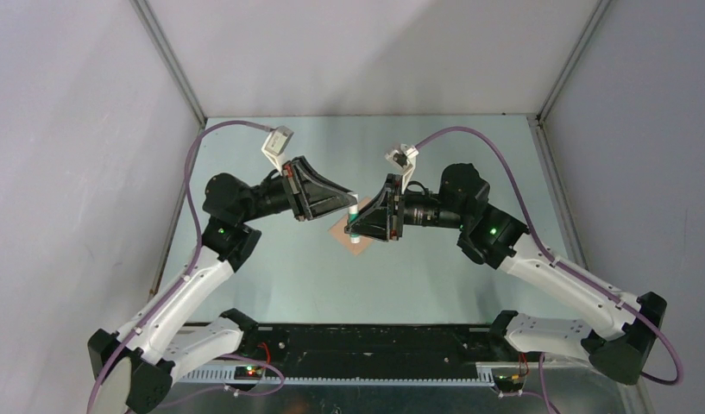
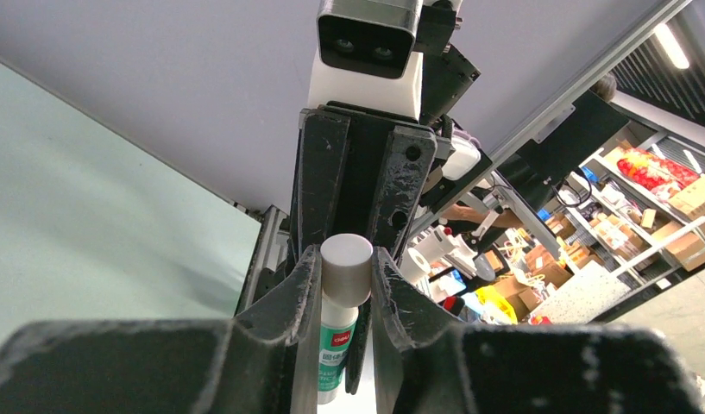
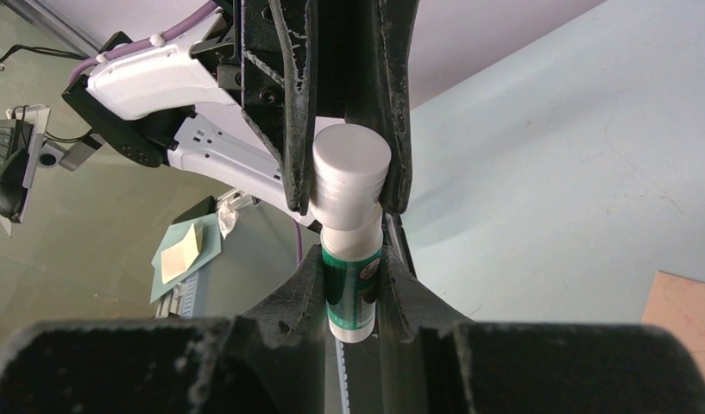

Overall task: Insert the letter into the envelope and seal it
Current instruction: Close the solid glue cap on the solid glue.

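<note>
A glue stick (image 1: 354, 224) with a green label and a white cap hangs above the middle of the table, held between both grippers. My left gripper (image 2: 346, 274) is shut on the white cap (image 2: 346, 263). My right gripper (image 3: 353, 289) is shut on the green body (image 3: 352, 293), and the cap (image 3: 350, 172) sits on the stick. Under the stick lies a tan paper (image 1: 338, 230), whose corner also shows in the right wrist view (image 3: 687, 315). It is mostly hidden, so I cannot tell whether it is the envelope or the letter.
Grey enclosure walls with metal corner posts (image 1: 169, 60) close the table on three sides. A black rail (image 1: 366, 345) runs along the near edge between the arm bases. Both arms reach in over the middle of the table.
</note>
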`<act>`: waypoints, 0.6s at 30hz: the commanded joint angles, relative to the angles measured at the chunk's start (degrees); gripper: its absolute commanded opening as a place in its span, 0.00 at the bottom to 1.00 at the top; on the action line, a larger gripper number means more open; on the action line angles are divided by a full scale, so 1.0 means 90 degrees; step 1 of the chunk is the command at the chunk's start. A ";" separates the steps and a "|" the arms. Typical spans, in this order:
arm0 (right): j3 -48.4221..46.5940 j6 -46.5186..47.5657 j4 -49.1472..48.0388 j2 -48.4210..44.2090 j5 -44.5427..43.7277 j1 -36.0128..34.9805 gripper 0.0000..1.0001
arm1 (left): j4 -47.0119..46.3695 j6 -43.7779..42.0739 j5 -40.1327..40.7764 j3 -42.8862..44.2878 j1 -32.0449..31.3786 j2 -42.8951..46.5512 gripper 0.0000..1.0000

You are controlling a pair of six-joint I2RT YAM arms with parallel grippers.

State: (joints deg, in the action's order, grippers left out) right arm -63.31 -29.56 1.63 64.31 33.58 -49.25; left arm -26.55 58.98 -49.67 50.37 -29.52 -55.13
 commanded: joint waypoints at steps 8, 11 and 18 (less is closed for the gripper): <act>-0.0093 -0.0190 -0.0583 -0.0203 -0.0099 0.0060 0.00 | 0.0078 -0.0227 -0.0157 -0.0134 -0.0090 -0.0022 0.00; -0.0088 -0.0213 -0.0623 -0.0212 -0.0093 0.0062 0.00 | 0.0279 -0.0387 -0.0143 -0.0080 -0.0147 -0.0020 0.00; -0.0095 -0.0384 -0.0794 -0.0171 -0.0071 0.0069 0.00 | 0.0567 -0.0642 -0.0071 0.0001 -0.0263 -0.0069 0.00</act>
State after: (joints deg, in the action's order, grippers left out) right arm -62.96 -31.51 1.65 64.01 33.61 -48.95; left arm -25.56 56.47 -48.45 50.37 -30.37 -55.18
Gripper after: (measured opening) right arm 0.228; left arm 0.245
